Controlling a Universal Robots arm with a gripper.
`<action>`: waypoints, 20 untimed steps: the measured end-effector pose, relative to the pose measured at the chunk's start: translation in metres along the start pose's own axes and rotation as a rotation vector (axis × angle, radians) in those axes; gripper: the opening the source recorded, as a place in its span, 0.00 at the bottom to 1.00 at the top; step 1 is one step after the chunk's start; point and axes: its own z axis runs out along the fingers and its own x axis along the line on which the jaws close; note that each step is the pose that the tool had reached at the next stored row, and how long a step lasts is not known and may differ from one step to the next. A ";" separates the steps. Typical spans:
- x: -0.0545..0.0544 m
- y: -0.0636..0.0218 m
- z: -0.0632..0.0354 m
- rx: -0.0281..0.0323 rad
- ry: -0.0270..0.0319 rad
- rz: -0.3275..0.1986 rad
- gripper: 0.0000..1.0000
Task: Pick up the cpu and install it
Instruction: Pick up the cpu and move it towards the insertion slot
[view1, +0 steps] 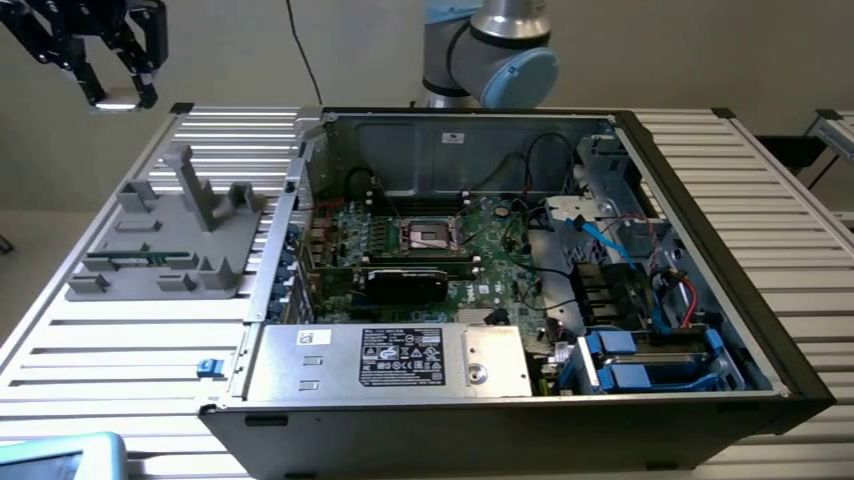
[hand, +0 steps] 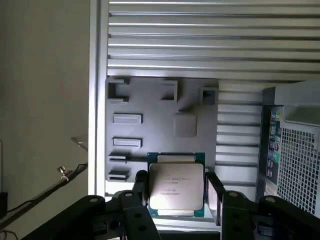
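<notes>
The hand (hand: 176, 196) grips the cpu (hand: 176, 182) high above the grey fixture (hand: 160, 107).

cpu (hand: 176, 187): we see a small flat square chip, silvery-grey lid with faint print, thin green edge | state: we find it pinched on two opposite sides by the gripper (hand: 177, 191) | pose: lid faces the wrist camera | place: aloft, well above the table (view1: 107, 340), at the exterior view's far left
</notes>
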 end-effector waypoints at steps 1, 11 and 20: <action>-0.004 -0.0005 -0.0025 0.0000 0.0015 0.000 0.56; -0.049 -0.0064 -0.0158 -0.0003 0.0119 0.000 0.56; -0.084 -0.0104 -0.0186 -0.0001 0.0092 0.000 0.56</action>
